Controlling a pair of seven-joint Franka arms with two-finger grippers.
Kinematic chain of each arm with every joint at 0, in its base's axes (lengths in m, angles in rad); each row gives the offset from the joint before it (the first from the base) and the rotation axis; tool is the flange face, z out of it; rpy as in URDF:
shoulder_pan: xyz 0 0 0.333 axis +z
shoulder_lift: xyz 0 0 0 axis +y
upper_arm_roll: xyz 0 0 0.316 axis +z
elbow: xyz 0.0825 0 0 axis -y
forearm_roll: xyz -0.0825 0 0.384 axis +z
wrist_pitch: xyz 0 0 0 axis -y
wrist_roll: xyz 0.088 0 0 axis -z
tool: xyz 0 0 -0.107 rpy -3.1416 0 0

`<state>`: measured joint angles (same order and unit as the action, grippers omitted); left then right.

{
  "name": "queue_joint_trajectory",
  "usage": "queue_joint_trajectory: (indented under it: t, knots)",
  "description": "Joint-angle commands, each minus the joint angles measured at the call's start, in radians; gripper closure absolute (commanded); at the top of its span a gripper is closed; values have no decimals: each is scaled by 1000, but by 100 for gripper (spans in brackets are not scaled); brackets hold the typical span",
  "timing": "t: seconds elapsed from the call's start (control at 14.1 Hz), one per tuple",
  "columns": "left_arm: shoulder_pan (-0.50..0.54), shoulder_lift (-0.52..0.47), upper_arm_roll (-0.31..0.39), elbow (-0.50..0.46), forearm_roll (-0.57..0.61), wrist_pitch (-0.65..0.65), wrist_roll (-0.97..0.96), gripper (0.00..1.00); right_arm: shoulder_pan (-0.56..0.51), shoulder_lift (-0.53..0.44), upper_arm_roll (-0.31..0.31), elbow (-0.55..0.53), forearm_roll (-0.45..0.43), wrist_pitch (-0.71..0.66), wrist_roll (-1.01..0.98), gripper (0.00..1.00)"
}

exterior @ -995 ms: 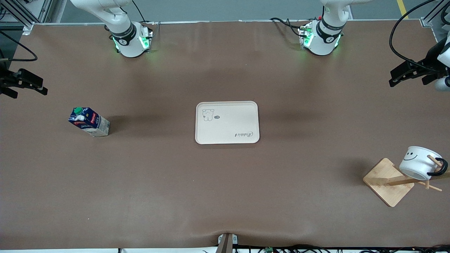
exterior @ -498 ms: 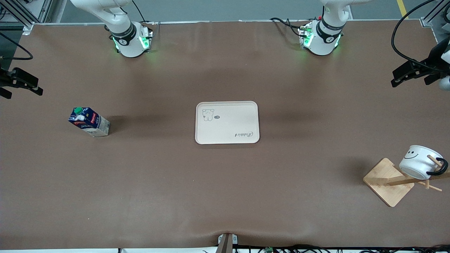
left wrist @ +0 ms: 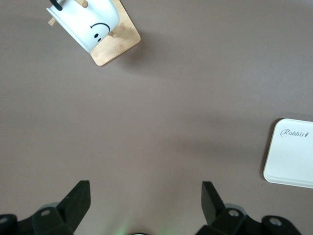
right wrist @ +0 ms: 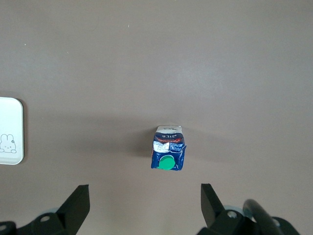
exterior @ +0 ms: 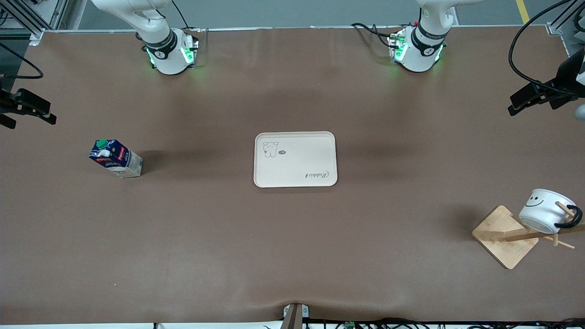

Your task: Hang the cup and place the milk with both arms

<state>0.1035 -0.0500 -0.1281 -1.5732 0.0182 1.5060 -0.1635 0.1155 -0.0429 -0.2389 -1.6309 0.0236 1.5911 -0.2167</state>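
The white cup (exterior: 544,211) with a smiley face hangs by its black handle on a peg of a wooden rack (exterior: 502,237), near the left arm's end of the table. It also shows in the left wrist view (left wrist: 88,24). The dark blue milk (exterior: 115,157) with a green cap stands on the table toward the right arm's end, and shows in the right wrist view (right wrist: 168,152). My left gripper (exterior: 523,101) is open and empty, up over the table's edge at its own end (left wrist: 144,191). My right gripper (exterior: 29,108) is open and empty over its end's edge (right wrist: 144,193).
A white tray (exterior: 295,169) with a rabbit drawing lies at the middle of the table, between milk and rack; its corners show in both wrist views (left wrist: 291,161) (right wrist: 10,122). Brown table mat all round. Cables hang near both table ends.
Both grippers have stayed about where they were. Cup, milk and tray have not moved.
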Motion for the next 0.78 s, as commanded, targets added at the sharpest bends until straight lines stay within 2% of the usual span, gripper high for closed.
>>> queue_joint_trajectory:
  t: [0.0, 0.71]
  knots:
    - [-7, 6, -7, 12, 28, -3, -21, 0, -13, 14, 7, 28, -5, -20, -4, 0]
    - [-8, 6, -25, 15, 26, -3, -2, 0, -14, 14, 7, 28, -5, -20, -3, 0]
